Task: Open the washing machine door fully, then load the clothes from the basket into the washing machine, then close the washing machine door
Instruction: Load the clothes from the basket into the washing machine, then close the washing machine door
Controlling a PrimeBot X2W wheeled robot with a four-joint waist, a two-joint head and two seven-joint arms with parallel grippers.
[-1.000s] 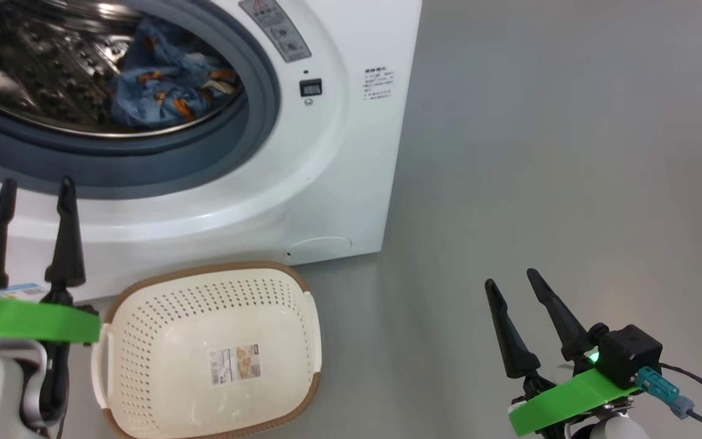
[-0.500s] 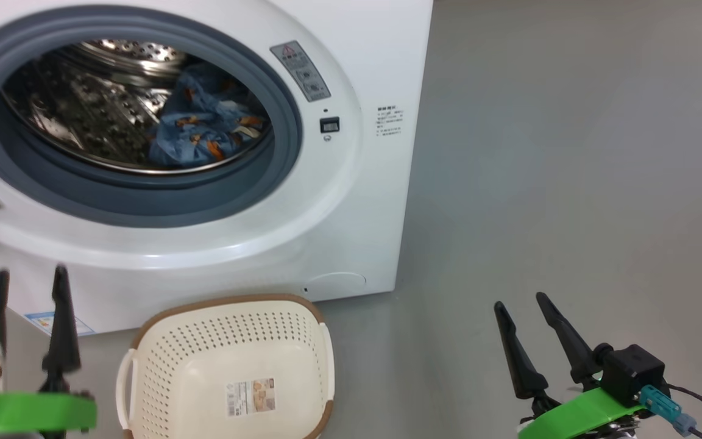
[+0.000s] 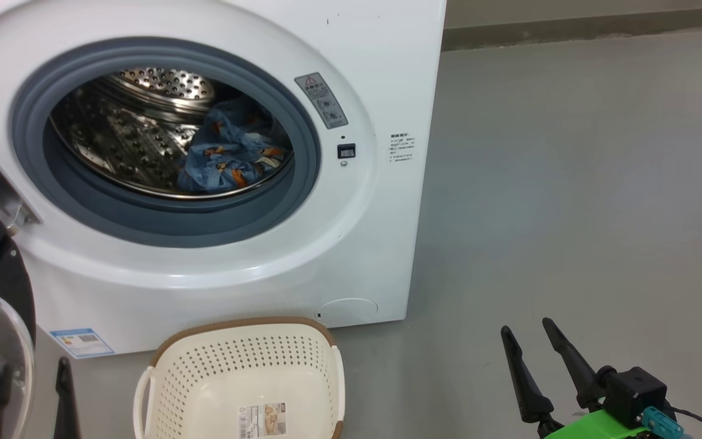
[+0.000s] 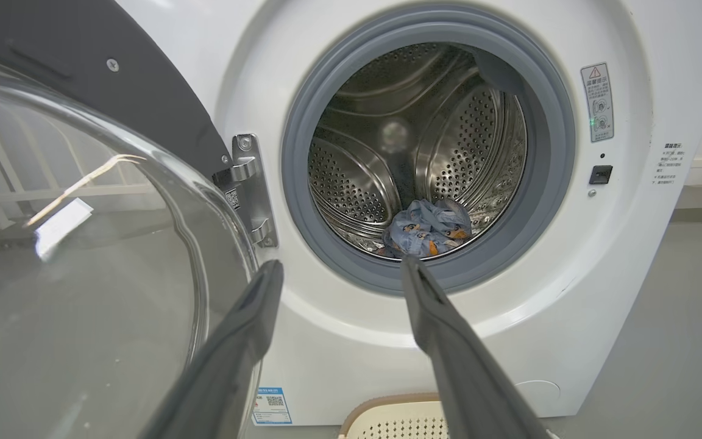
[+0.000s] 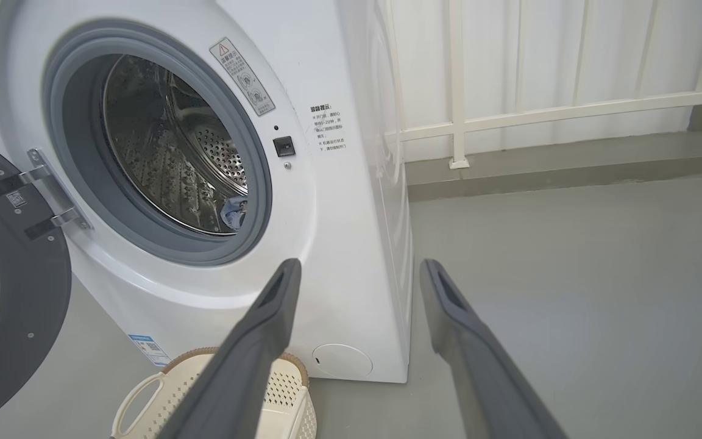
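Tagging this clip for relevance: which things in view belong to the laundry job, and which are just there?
Job: washing machine; washing machine door, swung open; clothes, in the drum; basket.
Just there: white railing; grey floor.

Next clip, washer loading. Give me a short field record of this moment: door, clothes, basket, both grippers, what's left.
door: washing machine door swung open to the left
clothes: clothes lying in the drum of the washing machine
basket: basket on the floor before the machine, no clothes in the part that shows
left gripper: left gripper open, holding nothing, beside the door
right gripper: right gripper open, holding nothing, over the floor
left to do: close the door
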